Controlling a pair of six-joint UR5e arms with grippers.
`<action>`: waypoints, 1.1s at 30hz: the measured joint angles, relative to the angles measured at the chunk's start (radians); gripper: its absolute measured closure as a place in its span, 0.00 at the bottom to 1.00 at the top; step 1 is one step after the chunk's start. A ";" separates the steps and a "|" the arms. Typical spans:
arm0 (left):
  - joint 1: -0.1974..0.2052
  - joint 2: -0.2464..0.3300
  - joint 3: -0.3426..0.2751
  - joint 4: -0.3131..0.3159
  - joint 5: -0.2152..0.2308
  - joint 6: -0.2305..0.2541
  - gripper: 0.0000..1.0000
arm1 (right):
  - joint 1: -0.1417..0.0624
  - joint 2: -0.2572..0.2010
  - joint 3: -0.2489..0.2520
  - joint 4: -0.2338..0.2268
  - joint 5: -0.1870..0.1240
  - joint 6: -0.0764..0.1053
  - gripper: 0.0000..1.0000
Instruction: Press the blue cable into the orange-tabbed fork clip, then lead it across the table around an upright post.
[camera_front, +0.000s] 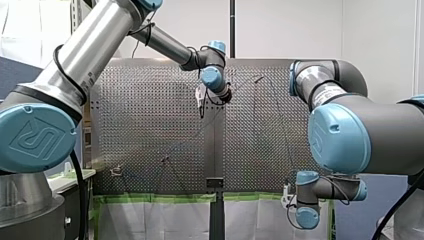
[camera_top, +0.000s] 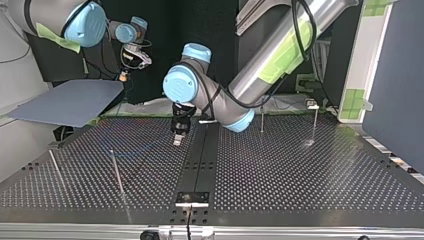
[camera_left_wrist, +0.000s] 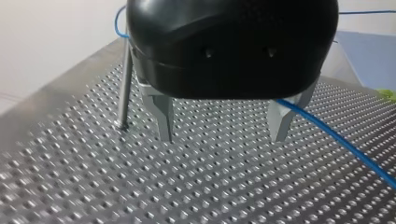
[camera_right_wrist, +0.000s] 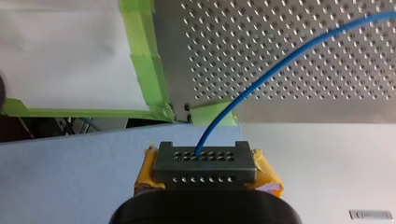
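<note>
At my left end effector (camera_left_wrist: 222, 137): 2 metal fingers (camera_left_wrist: 163, 116) spread wide, tips hanging just above the perforated desk (camera_left_wrist: 210, 186), nothing pinched. Blue cable (camera_left_wrist: 336, 140) out from under the black body at 1 finger, close against it, contact impossible to tell, then slanting away low over the holes. Just outside the other finger, a thin upright post (camera_left_wrist: 124, 79), apart from that low run of cable. My right end effector (camera_right_wrist: 205, 158) pressed together on the cable between yellow pads (camera_right_wrist: 268, 179), the cable arcing from there out over the desk. Seen in the top view, hanging past the desk's far left corner, above a blue-grey board (camera_top: 70, 102); green tape (camera_right_wrist: 149, 60) along that edge. Left end effector near the far edge, beside the dark centre strip (camera_top: 200, 165). Toward the near edge, broad perforated surface, with 2 thin posts (camera_top: 117, 172) standing at the top view's left and 2 slim rods (camera_top: 261, 119) near the far edge at its right.
</note>
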 joint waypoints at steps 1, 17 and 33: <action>-0.004 0.005 0.000 0.000 -0.007 0.007 0.00 | 0.002 0.008 0.000 -0.008 -0.007 -0.001 1.00; -0.059 0.028 0.000 -0.003 -0.095 0.092 0.00 | 0.008 0.062 -0.032 -0.007 -0.044 -0.001 1.00; -0.083 0.141 0.000 0.069 0.023 0.078 0.00 | 0.026 0.062 -0.055 0.015 -0.119 -0.052 1.00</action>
